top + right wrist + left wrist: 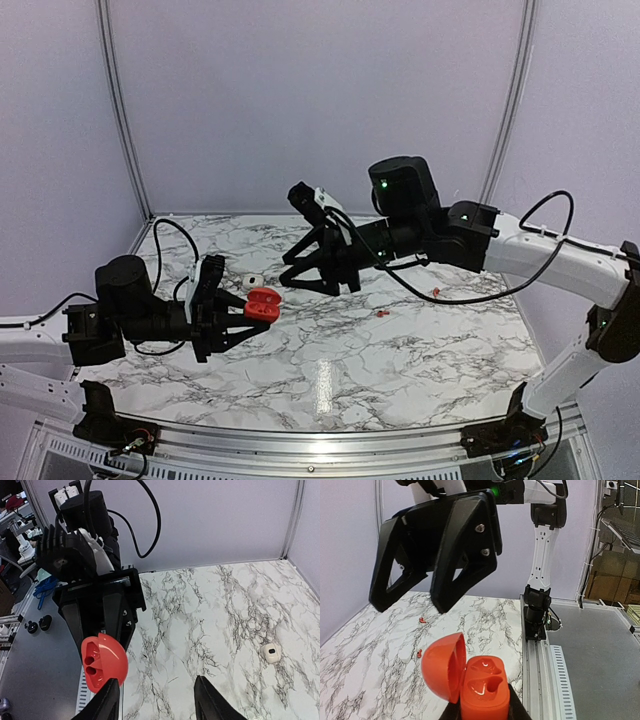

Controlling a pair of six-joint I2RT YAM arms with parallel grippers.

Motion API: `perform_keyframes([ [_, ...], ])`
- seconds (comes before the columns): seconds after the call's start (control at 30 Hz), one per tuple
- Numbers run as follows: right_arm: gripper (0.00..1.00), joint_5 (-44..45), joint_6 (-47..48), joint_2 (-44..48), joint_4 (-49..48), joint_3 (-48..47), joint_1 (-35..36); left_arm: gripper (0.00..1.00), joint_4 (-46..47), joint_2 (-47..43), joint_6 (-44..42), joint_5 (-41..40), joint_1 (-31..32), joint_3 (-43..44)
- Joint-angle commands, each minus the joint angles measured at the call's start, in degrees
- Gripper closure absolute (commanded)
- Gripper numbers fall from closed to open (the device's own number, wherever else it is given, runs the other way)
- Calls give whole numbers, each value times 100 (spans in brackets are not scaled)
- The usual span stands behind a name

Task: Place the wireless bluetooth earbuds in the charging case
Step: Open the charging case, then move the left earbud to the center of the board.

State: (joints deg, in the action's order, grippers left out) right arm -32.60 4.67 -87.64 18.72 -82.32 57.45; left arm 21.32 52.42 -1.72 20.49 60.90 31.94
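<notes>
the left gripper (247,312) is clamped tight on the base of the red charging case (482,692). its fingers (451,711) press the case from both sides and hold it up off the marble table (330,380). the case stands open, its lid (441,672) hinged back to one side and the two moulded sockets facing up in the left wrist view.

the right gripper (320,284) hangs near the case and higher than it, fingers pointing mostly sideways. its jaws are parted to a middling width, with nothing between them and touching nothing. in its own wrist view only marble shows between its two fingers (107,702), and the case sits just beside one of them.

the wireless bluetooth earbuds (383,313) are outside the case, lying on the table to the right of the case in the top view. one is nearer the case, the second (436,292) further from it, and the two are apart from each other. a small white round object (254,280) rests on the table just behind the case.
</notes>
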Motion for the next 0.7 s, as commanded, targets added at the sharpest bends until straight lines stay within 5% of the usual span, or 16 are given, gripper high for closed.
perform_keyframes([
  [0.0, 47, 6, -248, 652, -506, 420, -240, 100, 303, 40, 136, -214, 22, -116],
  [0.1, 38, -110, -542, 1004, -693, 900, -744, 100, 502, 92, 357, -271, 18, -224],
  [0.2, 40, -103, -534, 1113, -477, 1279, -1387, 100, 714, 67, 432, -281, 18, -320],
  [0.33, 43, 828, 174, 627, 753, 1080, -2053, 100, 754, 167, 473, -195, 9, -320],
  [0.67, 46, 2126, 524, -778, 1868, 996, -2345, 100, 786, 190, 520, -65, 9, -372],
])
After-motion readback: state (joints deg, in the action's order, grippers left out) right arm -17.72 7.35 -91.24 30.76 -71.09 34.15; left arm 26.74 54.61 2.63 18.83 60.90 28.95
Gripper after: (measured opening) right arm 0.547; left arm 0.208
